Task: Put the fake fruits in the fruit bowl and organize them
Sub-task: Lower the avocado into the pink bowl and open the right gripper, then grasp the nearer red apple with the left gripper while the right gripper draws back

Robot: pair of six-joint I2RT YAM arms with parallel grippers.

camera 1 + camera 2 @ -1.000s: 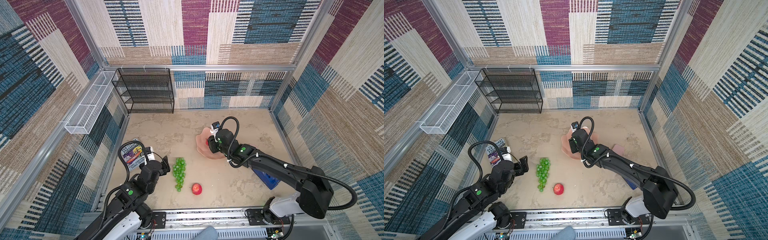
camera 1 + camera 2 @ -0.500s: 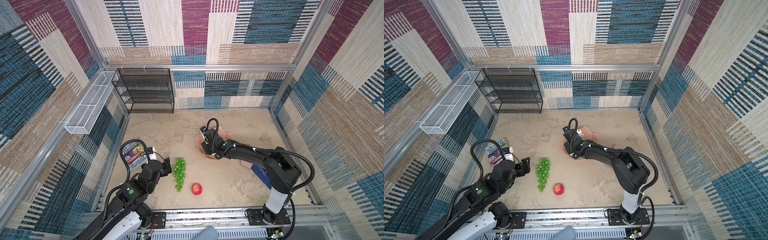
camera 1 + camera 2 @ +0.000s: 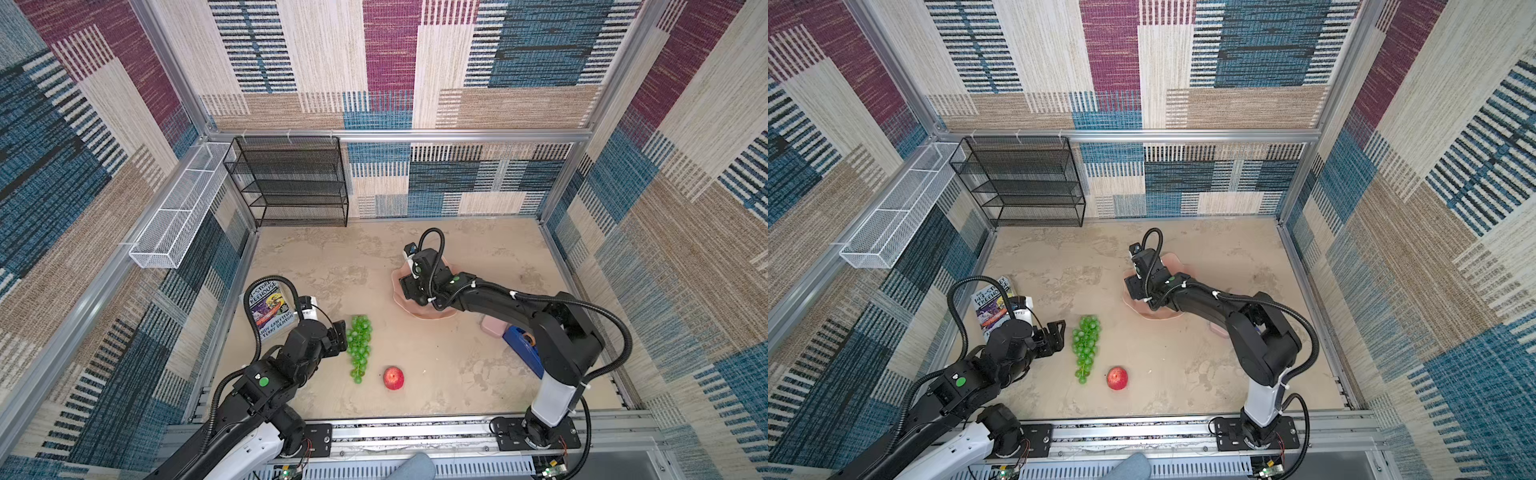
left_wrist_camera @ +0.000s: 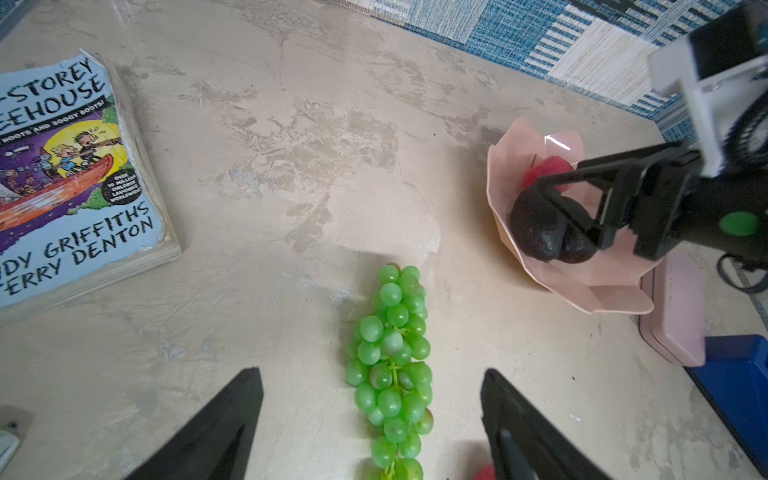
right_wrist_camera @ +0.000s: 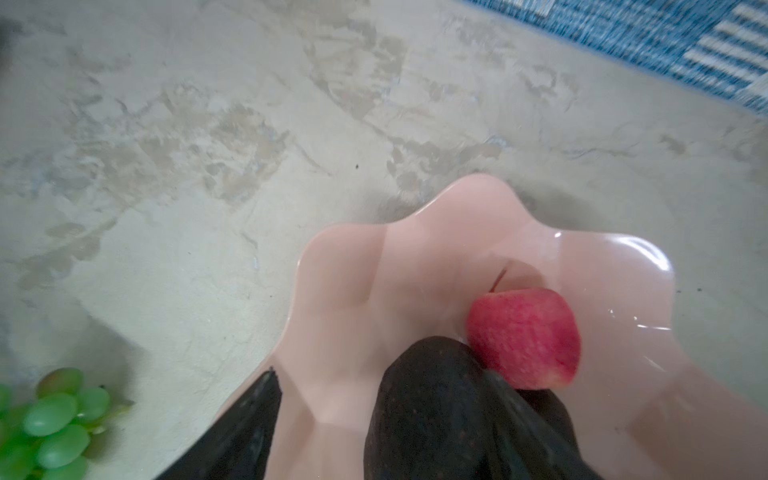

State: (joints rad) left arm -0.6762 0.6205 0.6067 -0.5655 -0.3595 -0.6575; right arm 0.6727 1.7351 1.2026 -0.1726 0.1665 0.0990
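Spread from half open to wide since a second ago: right gripper point(image 5: 378, 378), holding nothing, low inside fruit bowl point(image 5: 340, 291), at 2 o'clock from grapes point(image 3: 359, 347). Lying in fruit bowl: two avocados point(image 4: 536, 228), one apple point(image 5: 523, 336). Left gripper point(image 4: 371, 372) wide, empty, just at 9 o'clock of grapes. Second apple point(image 3: 393, 377) on table at 5 o'clock of grapes.

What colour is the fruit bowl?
The bowl is pale pink, clearest in the right wrist view.
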